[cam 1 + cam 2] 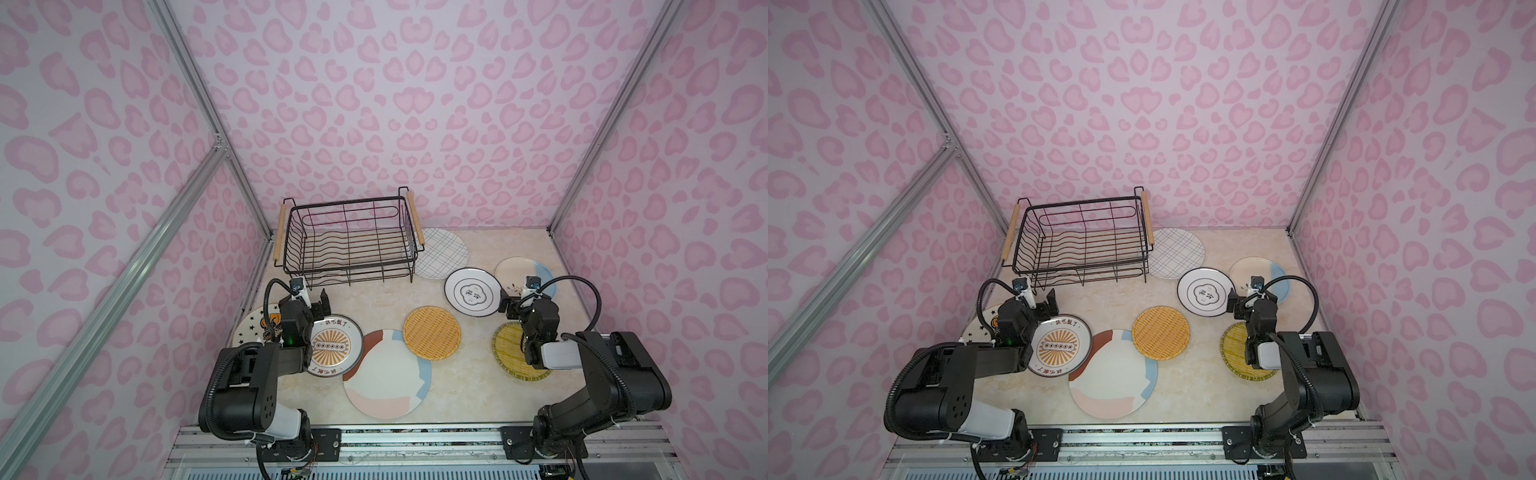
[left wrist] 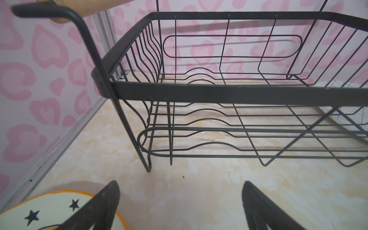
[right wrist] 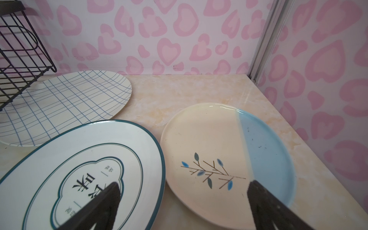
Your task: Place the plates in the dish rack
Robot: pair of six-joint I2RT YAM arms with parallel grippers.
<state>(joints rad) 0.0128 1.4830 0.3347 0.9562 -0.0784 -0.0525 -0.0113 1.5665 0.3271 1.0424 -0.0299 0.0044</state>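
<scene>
The black wire dish rack (image 1: 351, 241) (image 2: 219, 91) stands empty at the back left. Several plates lie flat on the table: grid (image 1: 442, 253), black flower outline (image 1: 473, 291) (image 3: 83, 169), blue-cream (image 1: 519, 272) (image 3: 215, 143), orange weave (image 1: 432, 332), yellow-green weave (image 1: 509, 353), pastel patches (image 1: 386, 374), sunburst (image 1: 332, 347) and stars (image 1: 253, 324) (image 2: 49, 211). My left gripper (image 1: 316, 305) (image 2: 180, 185) hovers open before the rack's near side, holding nothing. My right gripper (image 1: 524, 300) (image 3: 182, 184) hangs open above the gap between the flower and blue-cream plates.
Pink patterned walls with aluminium posts (image 1: 582, 166) enclose the marble-look table (image 1: 469, 386) on three sides. The rack's wooden handles (image 1: 415, 218) stick out at both ends. The grid plate's edge lies under the rack's right end. The arm bases sit on a rail (image 1: 415, 440) at the front.
</scene>
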